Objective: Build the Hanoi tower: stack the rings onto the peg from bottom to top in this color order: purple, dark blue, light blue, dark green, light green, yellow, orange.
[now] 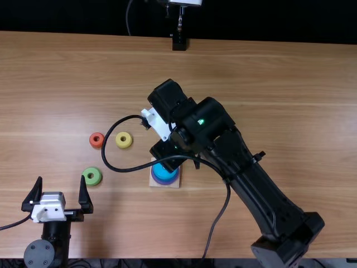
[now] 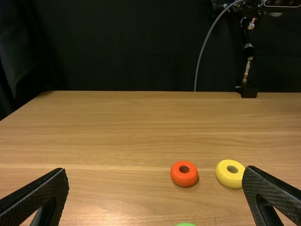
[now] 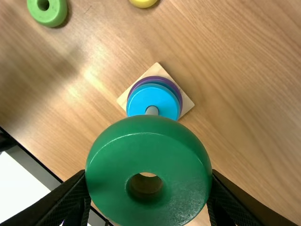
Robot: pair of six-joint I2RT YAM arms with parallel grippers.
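Note:
In the top view, my right gripper (image 1: 167, 151) is over the wooden base (image 1: 174, 182), which carries a purple ring (image 1: 165, 181) and a light blue ring (image 1: 165, 172). The right wrist view has my right gripper (image 3: 149, 174) shut on the dark green ring (image 3: 149, 207), held above the peg (image 3: 152, 110); a darker blue edge lies between light blue and purple. My left gripper (image 1: 61, 181) stands open at the near left, likewise in its wrist view (image 2: 156, 170). Loose on the table are the light green (image 1: 92, 176), yellow (image 1: 124, 139) and orange (image 1: 96, 140) rings.
The right arm and its looping cable (image 1: 131, 169) stretch across the middle of the wooden table (image 1: 268, 72). A black stand (image 1: 179, 42) is at the far edge. The light green ring lies just beyond the left gripper's right finger.

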